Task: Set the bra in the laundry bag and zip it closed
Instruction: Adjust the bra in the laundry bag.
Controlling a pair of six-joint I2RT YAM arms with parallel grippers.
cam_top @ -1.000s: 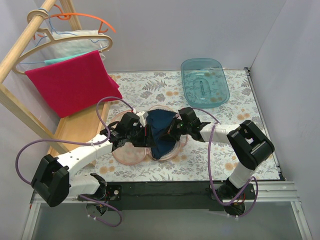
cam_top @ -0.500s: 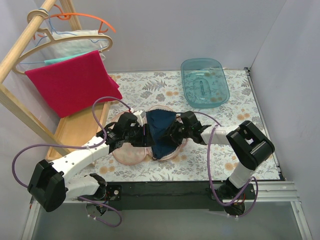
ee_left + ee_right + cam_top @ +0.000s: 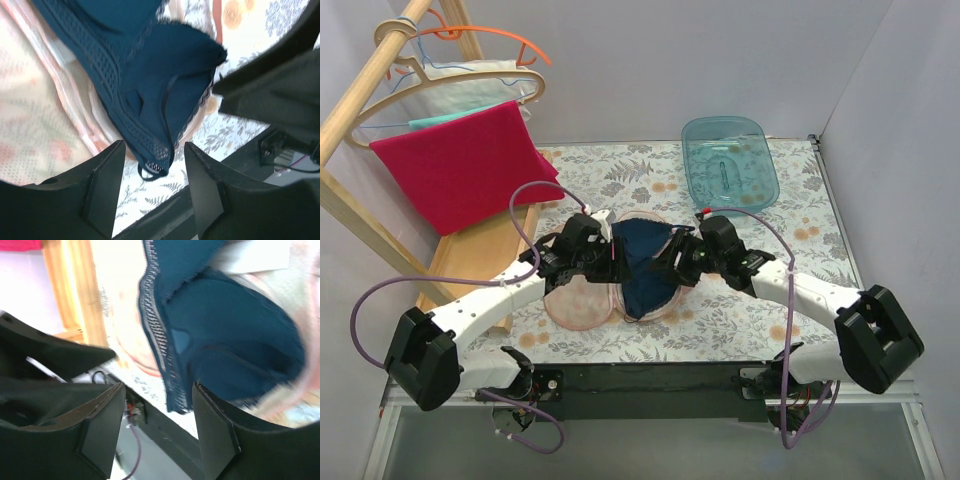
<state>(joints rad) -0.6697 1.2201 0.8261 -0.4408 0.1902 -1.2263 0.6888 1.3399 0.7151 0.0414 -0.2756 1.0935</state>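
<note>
Bra (image 3: 642,262) fabric, dark navy with a lace-trimmed edge, lies between the two grippers, spread over the right half of the laundry bag (image 3: 578,305).

The left gripper (image 3: 607,264) hangs low at the bra's left edge. In its wrist view the left gripper (image 3: 153,146) has its fingers apart. A corner of the bra (image 3: 150,75) with a thin strap loop lies in the gap below, pinched by neither finger. So it is released and grips nothing.

The right gripper (image 3: 672,268) faces it from the bra's right side. Its wrist view shows the right gripper (image 3: 158,386) spread as well. The bra (image 3: 230,335) lies beyond the fingertips and nothing is clamped.

The laundry bag lies opened flat in two peach-pink lobes. The left lobe is bare, showing a pale mesh lining (image 3: 35,115). The bra's near corner reaches past the bag's pink rim onto the bench.

The bench (image 3: 750,320) has a floral-print covering. A translucent teal tub (image 3: 730,165) stands at its far side, well apart from the bag. On the left, a red towel (image 3: 460,165) hangs from a wooden rack (image 3: 360,90), with clothes hangers (image 3: 470,60) above it.
</note>
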